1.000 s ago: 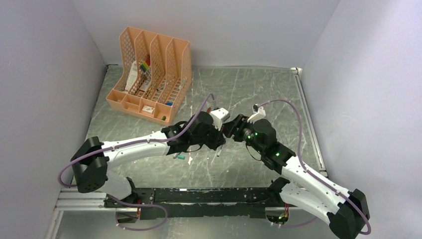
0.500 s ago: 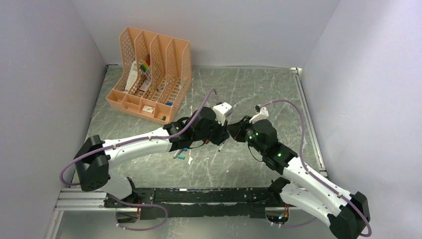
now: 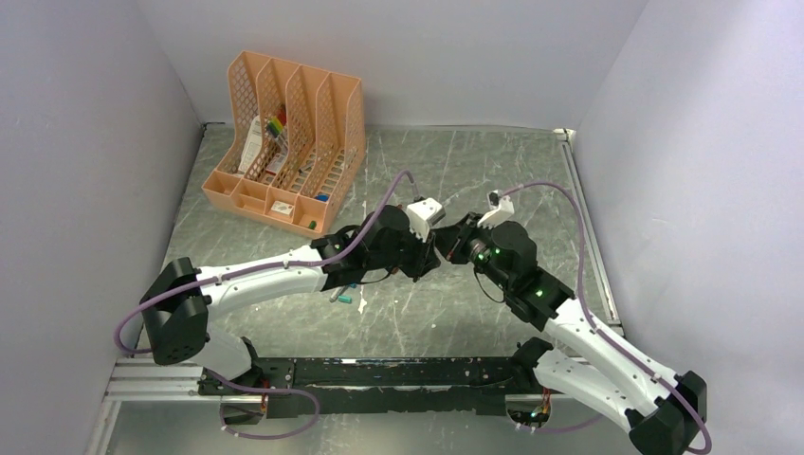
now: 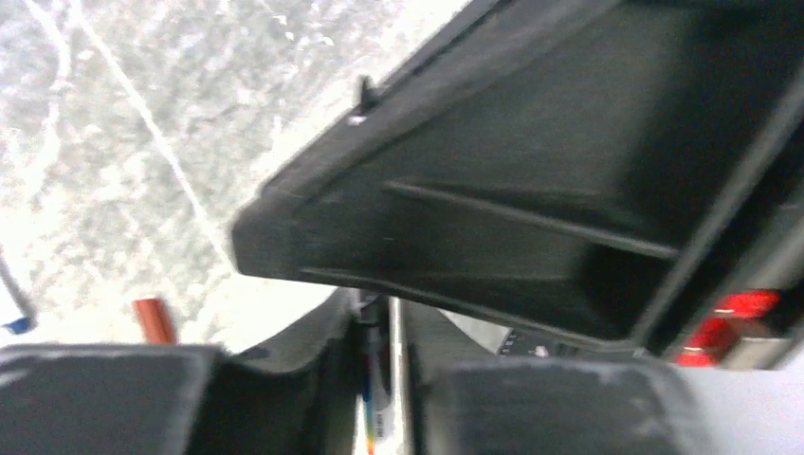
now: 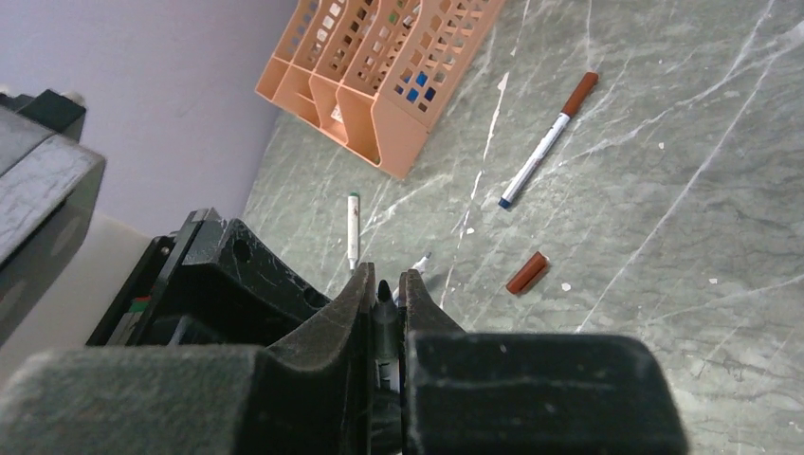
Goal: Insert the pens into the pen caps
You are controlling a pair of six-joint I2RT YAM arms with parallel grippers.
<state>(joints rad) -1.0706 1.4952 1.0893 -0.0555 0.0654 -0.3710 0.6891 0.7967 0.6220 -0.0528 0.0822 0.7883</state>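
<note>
My two grippers meet tip to tip over the middle of the table, the left gripper (image 3: pixel 429 254) against the right gripper (image 3: pixel 447 248). The right gripper (image 5: pixel 383 280) is shut on a pen (image 5: pixel 384 301) whose dark pointed tip shows at its fingertips. Between the left gripper's (image 4: pixel 379 308) narrow jaws lies a white pen barrel (image 4: pixel 379 408) with a coloured stripe, a thin bright sliver beside it. On the table lie a loose red-brown pen cap (image 5: pixel 527 272), a pen wearing a red-brown cap (image 5: pixel 548 142) and a green-tipped pen (image 5: pixel 353 227).
An orange slotted desk organizer (image 3: pixel 284 142) stands at the back left with bright markers and papers in it. Small teal pieces (image 3: pixel 347 298) lie under the left forearm. Grey walls close in the left, right and back sides.
The right gripper's jaws have closed on the pen. The left wrist has moved right and slightly away to meet it, and the right wrist has shifted a little up and right.
</note>
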